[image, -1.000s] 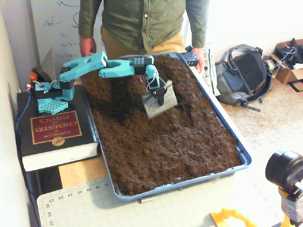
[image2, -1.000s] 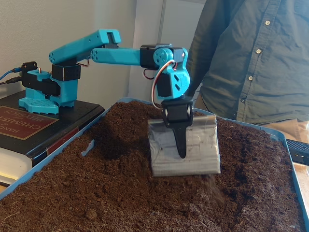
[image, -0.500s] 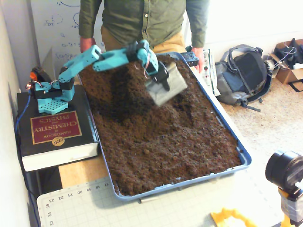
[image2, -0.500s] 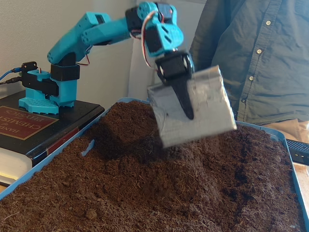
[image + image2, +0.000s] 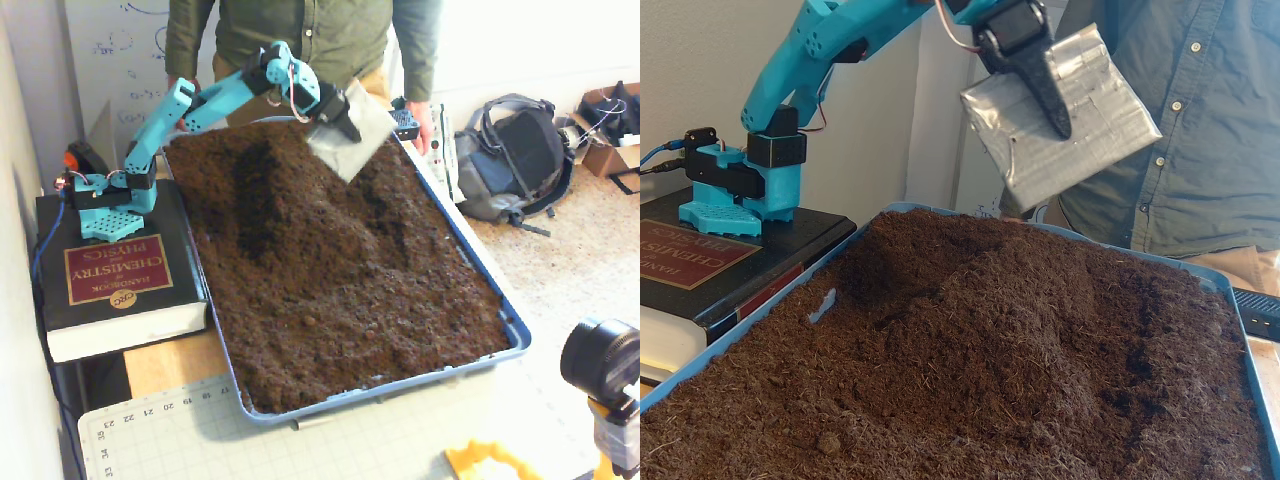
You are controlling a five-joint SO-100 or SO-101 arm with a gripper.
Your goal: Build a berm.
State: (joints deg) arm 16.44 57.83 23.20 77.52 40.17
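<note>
Item: low ridge of loose dark brown soil, the berm (image 5: 320, 215) (image 5: 1010, 300), lying in the shallow blue plastic tray (image 5: 512, 330) (image 5: 750, 325). Long axis runs from the tray's far end, below the claw, toward its near end in the high fixed view. Item: black claw (image 5: 338, 120) (image 5: 1040, 75) on the turquoise arm (image 5: 200, 105) (image 5: 815, 45), raised clear above the soil, closed on a flat grey tape-wrapped scoop plate (image 5: 352, 135) (image 5: 1065, 115), tilted. Arm base stands on a black hardback book (image 5: 110, 280) (image 5: 700, 260).
</note>
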